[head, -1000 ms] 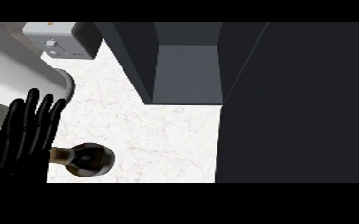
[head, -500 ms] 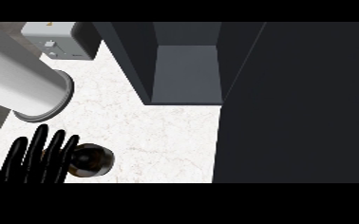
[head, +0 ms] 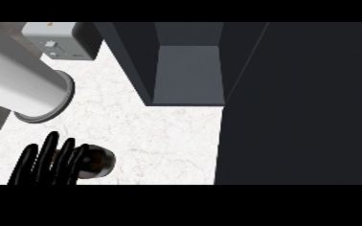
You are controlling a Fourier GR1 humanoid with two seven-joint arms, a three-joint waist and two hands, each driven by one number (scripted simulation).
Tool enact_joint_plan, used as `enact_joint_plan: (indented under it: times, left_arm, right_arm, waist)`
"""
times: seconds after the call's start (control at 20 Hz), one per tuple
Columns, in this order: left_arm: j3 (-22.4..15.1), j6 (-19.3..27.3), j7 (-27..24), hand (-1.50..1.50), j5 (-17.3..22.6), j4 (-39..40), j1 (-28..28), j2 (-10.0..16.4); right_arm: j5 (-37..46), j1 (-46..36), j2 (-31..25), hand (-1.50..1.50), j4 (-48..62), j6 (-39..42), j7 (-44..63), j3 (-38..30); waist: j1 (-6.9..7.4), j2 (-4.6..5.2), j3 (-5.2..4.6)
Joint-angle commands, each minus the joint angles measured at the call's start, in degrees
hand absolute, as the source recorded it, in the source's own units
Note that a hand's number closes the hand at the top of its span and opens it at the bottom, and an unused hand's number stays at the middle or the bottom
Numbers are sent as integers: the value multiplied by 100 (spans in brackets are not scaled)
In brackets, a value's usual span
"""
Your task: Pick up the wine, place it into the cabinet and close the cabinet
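The wine (head: 99, 161) stands on the table (head: 164, 139) in the lower left of the frame. It is seen from almost straight above, so it shows as a dark round shape with a brownish tint. The left hand (head: 41, 166) is against its left side, and the black fingers (head: 66, 154) reach nearly straight over that side of the bottle, not gripping it yet. The bottle's right half stays uncovered. The bottom of the bottle cannot be made out from this angle, so whether it rests on the table or is slightly lifted cannot be told.

Above the hand, a thick light grey cylinder with a round base stands at the left edge of the frame on the pale marbled table.

The cabinet (head: 187, 76) sits in the upper middle of the frame, well apart from the wine. It is open, and a grey inner floor shows between dark side walls. A wide dark door panel (head: 290, 115) fills the right side of the frame from top to bottom.

In the upper left corner a small light grey box (head: 53, 39) stands on the table, just beside the cabinet's left wall.

The right hand does not show anywhere.
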Motion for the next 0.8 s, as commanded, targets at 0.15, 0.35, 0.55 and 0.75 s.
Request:
enact_joint_plan:
  times: [0.15,0.35,0.55,0.75]
  left_arm:
    - [-406,547,209,-150,-348,-666,-34,-48]
    - [100,555,332,-150,-160,-943,144,117]
    - [224,557,432,-150,22,-1187,297,305]
    - [605,615,545,-150,93,-1214,237,392]
  right_arm:
    - [-19,-230,21,-150,-673,-262,785,44]
    - [241,-217,106,-150,-994,-463,1108,330]
    - [167,-159,71,-150,-618,-322,652,99]
    - [86,-141,-61,-150,-1073,-337,1107,129]
  waist:
    - [-5,-5,0]
    - [-3,-20,-6]
    - [13,-17,-1]
    - [-14,-24,-4]
